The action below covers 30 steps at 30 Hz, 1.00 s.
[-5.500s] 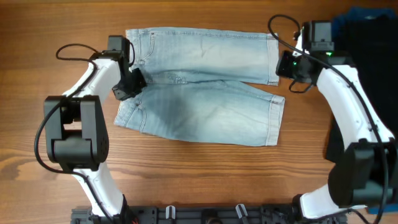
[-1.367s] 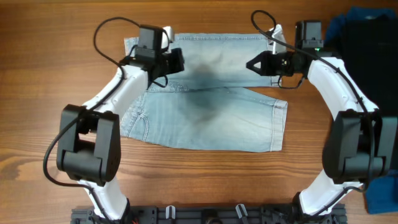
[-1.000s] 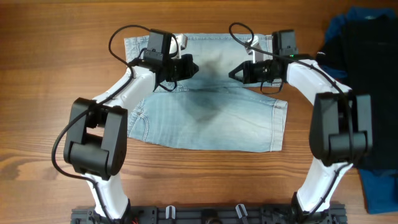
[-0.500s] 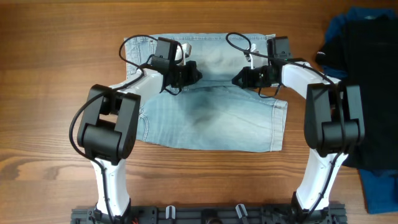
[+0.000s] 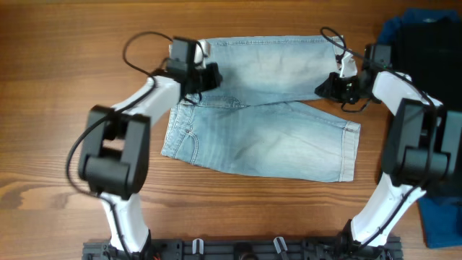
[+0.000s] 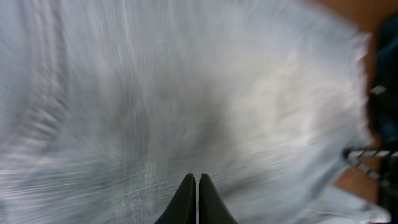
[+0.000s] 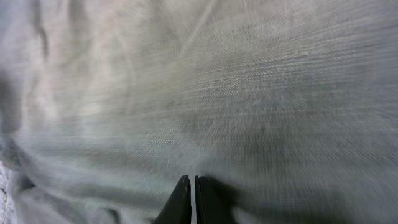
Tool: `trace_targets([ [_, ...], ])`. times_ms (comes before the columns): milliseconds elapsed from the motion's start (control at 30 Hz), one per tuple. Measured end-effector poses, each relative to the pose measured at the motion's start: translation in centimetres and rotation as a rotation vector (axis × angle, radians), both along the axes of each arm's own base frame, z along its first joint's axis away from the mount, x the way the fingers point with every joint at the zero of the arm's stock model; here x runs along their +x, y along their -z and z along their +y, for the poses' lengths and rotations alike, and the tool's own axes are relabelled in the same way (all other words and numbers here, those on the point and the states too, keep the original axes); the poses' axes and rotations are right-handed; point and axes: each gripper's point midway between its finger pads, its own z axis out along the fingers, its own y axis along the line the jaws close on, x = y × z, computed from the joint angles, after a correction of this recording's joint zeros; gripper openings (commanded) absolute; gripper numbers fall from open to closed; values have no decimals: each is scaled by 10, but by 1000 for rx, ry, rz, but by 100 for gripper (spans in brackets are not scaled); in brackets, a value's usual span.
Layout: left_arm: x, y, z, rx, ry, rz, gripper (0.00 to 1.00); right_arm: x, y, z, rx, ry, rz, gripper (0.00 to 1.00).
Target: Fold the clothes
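I work over a wooden table (image 5: 50, 87). It is warm brown, and its grain runs left to right in darker streaks, with a swirl near my front left corner. The light on it is soft and even, leaving only faint shadows on the wood. Along the near edge runs a black rail (image 5: 238, 251) with small metal clips. At my far right a black cloth (image 5: 433, 65) lies over a dark blue cloth (image 5: 442, 220). The blue shows beyond the black at the back and front. In my left wrist view, a sliver of the same brown wood fills the top right corner.
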Motion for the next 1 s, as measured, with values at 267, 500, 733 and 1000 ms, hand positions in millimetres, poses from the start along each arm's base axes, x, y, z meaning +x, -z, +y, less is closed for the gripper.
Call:
trace_targets([
  [267,14,-50,46,17,-110,-82,5,22,-116,-4,-139,-10,-324,7],
  [500,22,-7,54,72,-143,-37,6,33,-63,-29,-261,47,-240,6],
  [733,24,39,55,97,-146,13,4,14,15,-31,-253,37,-32,4],
  [1000,36,46,91,228,-221,-31,4,-32,19,-20,-158,132,236,4],
])
